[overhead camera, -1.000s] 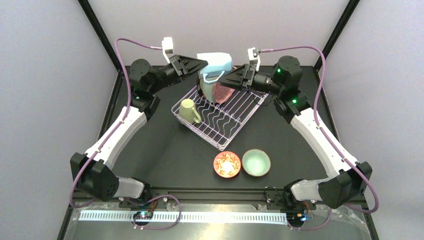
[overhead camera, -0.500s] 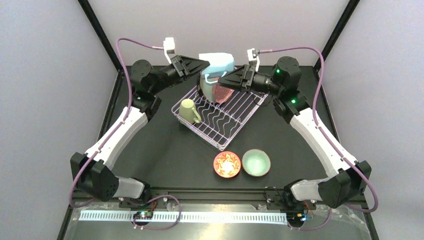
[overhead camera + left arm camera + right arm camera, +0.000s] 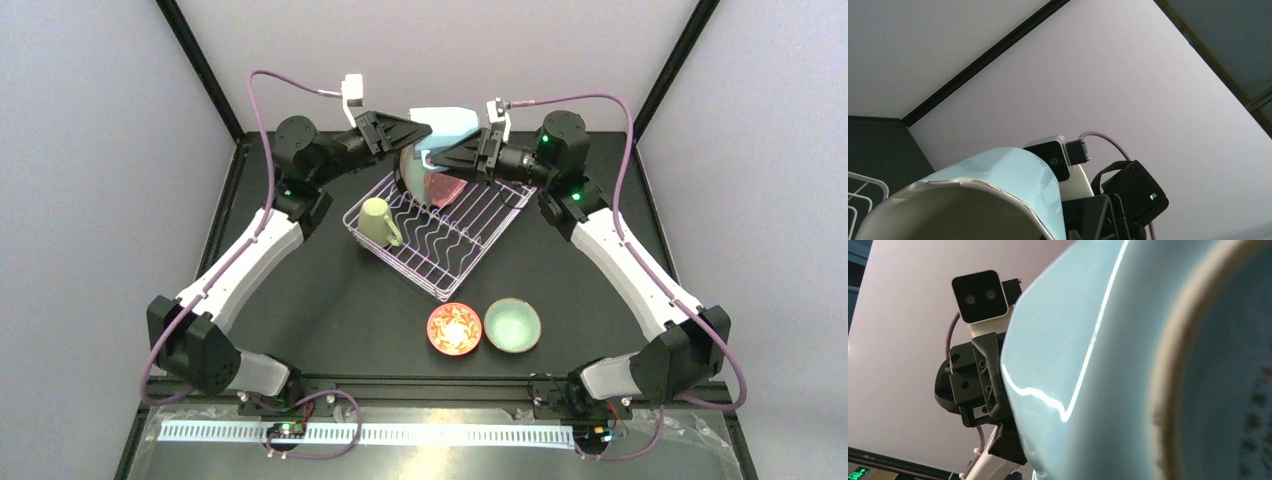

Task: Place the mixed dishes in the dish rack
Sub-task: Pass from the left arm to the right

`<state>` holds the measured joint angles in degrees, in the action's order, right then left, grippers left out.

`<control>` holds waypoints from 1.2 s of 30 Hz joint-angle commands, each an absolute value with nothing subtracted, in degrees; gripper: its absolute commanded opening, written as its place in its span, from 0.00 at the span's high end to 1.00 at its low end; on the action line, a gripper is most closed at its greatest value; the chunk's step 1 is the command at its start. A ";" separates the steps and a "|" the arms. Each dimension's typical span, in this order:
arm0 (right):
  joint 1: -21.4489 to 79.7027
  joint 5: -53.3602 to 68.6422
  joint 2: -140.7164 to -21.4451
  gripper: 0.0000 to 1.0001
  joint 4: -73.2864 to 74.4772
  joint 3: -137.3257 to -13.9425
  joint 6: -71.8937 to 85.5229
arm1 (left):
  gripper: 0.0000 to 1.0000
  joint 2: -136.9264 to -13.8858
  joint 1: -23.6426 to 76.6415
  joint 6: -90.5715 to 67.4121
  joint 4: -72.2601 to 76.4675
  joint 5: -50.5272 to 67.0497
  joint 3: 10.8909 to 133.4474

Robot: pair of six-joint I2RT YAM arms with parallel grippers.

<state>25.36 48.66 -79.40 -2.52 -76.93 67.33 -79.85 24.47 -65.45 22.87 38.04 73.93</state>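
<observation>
From above, the blue mug (image 3: 447,127) hangs over the dish rack's (image 3: 455,255) far corner between the left gripper (image 3: 418,131) and right gripper (image 3: 436,160), with neither's grasp discernible; the left wrist shows the mug's (image 3: 998,175) pale rim beside the rack's wire, and the right wrist shows its glossy wall (image 3: 1088,365) and underside.

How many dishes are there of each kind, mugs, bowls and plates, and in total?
Mugs: 2, light green mug in the dish rack, blue mug held above it.
Bowls: 2, red-orange bowl and mint bowl on the table.
Plates: 2 visible, pink plate and pale plate in the rack; others may be hidden.
Total: 6 visible.
</observation>
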 commanded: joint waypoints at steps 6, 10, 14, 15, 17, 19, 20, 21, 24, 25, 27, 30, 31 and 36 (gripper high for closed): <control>25.40 49.36 -80.66 0.13 -5.94 -77.29 68.95 | 0.99 -82.44 27.18 -61.64 24.44 39.63 78.61; 25.40 49.13 -81.15 0.16 -5.32 -78.05 68.78 | 0.99 -83.67 27.92 -61.18 24.40 39.98 79.36; 25.39 48.32 -81.66 0.22 -4.54 -78.57 68.73 | 0.99 -84.58 29.10 -59.78 22.95 39.72 79.99; 25.40 47.96 -81.66 0.24 -4.47 -78.64 68.82 | 0.99 -84.63 29.50 -59.47 22.63 39.58 79.83; 25.40 47.42 -81.74 0.27 -4.48 -78.91 69.01 | 0.99 -84.53 30.11 -58.97 22.37 39.24 79.02; 25.40 46.98 -81.93 0.31 -4.45 -79.37 69.08 | 0.98 -84.18 30.48 -58.68 22.46 38.80 77.88; 25.40 46.68 -82.04 0.32 -4.22 -79.68 69.02 | 0.99 -84.00 30.59 -58.63 22.54 38.64 77.30; 25.40 46.41 -82.08 0.35 -4.02 -79.84 68.95 | 0.99 -83.83 30.66 -58.62 22.69 38.53 76.80; 25.40 45.64 -82.03 0.44 -3.72 -80.06 69.11 | 0.99 -83.38 30.83 -58.56 22.59 38.28 75.78; 25.40 45.43 -82.02 0.47 -3.65 -80.00 69.23 | 0.99 -83.22 30.87 -58.45 22.59 38.19 75.58; 25.40 45.19 -82.00 0.54 -3.54 -80.06 69.34 | 0.99 -82.87 31.00 -58.34 22.37 37.87 74.99; 25.40 44.60 -82.03 0.71 -2.79 -80.12 68.99 | 0.99 -82.09 31.14 -58.06 21.81 37.09 73.79; 25.43 44.50 -82.01 0.77 -2.47 -80.12 68.81 | 0.99 -81.88 31.12 -57.82 21.55 36.90 73.48; 25.40 44.65 -82.13 1.00 -1.18 -80.34 67.47 | 0.99 -80.84 31.08 -55.68 16.30 34.66 73.61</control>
